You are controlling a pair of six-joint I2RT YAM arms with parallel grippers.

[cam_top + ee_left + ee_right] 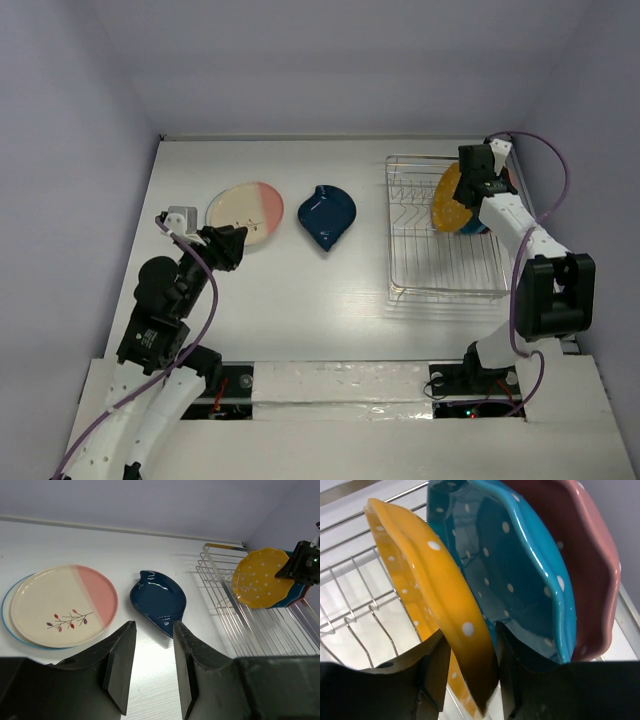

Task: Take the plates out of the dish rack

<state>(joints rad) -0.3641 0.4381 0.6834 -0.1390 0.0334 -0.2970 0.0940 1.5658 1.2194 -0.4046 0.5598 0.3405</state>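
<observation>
The dish rack (440,275) (250,625) stands at the right of the table. Three plates lean upright in its far end: yellow dotted (447,200) (260,577) (420,580), teal dotted (520,570) (296,596) and pink (592,555). My right gripper (480,188) (472,630) reaches down over them, shut on the yellow plate's rim. On the table to the left lie a cream-and-pink plate (245,215) (60,605), stacked on a blue-rimmed one (6,615), and a navy teardrop plate (326,217) (157,602). My left gripper (238,246) (154,625) hovers just short of these, open and holding nothing.
The near part of the rack is bare wire with upright prongs (370,625). Walls close the table in at the back and on both sides. The right arm's purple cable (555,190) loops beside the rack.
</observation>
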